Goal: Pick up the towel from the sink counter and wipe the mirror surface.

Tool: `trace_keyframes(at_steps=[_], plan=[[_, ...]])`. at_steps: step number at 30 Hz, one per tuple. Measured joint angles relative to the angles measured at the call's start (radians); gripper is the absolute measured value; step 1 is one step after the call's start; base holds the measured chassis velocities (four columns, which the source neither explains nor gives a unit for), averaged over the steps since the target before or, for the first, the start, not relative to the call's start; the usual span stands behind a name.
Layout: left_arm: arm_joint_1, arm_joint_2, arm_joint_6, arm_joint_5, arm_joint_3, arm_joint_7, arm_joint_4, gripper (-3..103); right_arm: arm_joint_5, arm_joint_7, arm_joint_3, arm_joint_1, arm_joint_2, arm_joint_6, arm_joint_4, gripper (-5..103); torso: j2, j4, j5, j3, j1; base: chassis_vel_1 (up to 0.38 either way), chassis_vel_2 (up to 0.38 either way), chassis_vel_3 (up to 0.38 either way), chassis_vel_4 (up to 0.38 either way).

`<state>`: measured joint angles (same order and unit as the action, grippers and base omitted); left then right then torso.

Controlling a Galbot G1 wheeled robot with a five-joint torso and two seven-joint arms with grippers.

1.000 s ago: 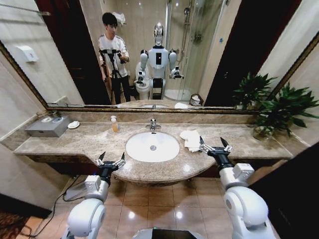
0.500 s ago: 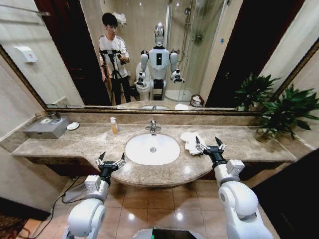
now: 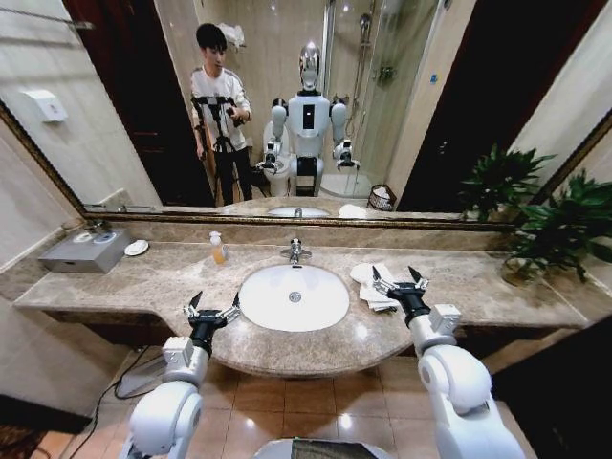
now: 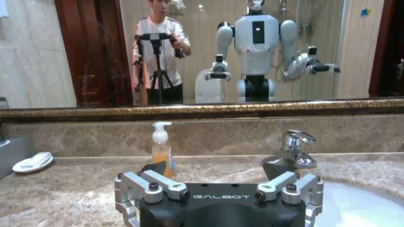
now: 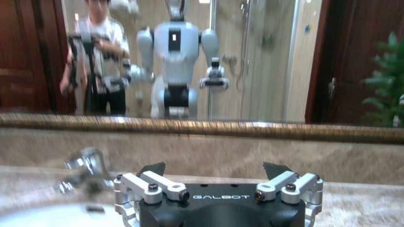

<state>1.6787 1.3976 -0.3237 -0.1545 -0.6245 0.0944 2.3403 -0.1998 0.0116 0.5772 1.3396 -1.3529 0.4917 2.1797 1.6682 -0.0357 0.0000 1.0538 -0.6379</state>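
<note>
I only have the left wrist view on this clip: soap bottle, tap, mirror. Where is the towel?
Observer: The towel lies on the sink counter, on the far side of the basin from your arm.
Operator: Is the right claw on it?
Observer: The right claw is open, right at the towel's edge, its fingers holding nothing.
Operator: And the left claw from above?
Observer: The left claw is open at the counter's front edge, left of the basin.
</note>
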Motion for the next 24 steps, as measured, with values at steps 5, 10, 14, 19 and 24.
trace_keyframes(at_steps=[5,10,14,19,24], plan=[[0.000,0.000,0.000,0.000,0.000,0.000,0.000,100,-0.030,-0.008,-0.017,-0.088,0.075,0.077,-0.123,100,0.000,0.0002,-0.0002,0.000,0.001,0.000,0.000,0.000,0.000],[0.000,0.000,0.000,0.000,0.000,0.000,0.000,100,-0.085,0.006,-0.072,-0.224,0.106,0.193,-0.269,100,0.000,-0.0004,-0.0001,0.000,0.001,0.000,0.000,0.000,0.000],[0.000,0.000,0.000,0.000,0.000,0.000,0.000,100,-0.080,0.012,-0.130,-0.310,0.102,0.211,-0.393,100,0.000,-0.0004,0.0000,0.000,0.000,0.000,0.000,0.000,0.000],[0.000,0.000,0.000,0.000,0.000,0.000,0.000,100,-0.002,0.033,-0.186,-0.387,0.083,0.217,-0.526,100,0.000,-0.0002,0.0000,0.000,0.000,0.000,0.000,0.000,0.000],[0.000,0.000,0.000,0.000,0.000,0.000,0.000,100,0.022,0.052,-0.184,-0.401,0.073,0.211,-0.581,100,0.000,-0.0003,0.0000,0.000,0.000,0.000,0.000,0.000,0.000]])
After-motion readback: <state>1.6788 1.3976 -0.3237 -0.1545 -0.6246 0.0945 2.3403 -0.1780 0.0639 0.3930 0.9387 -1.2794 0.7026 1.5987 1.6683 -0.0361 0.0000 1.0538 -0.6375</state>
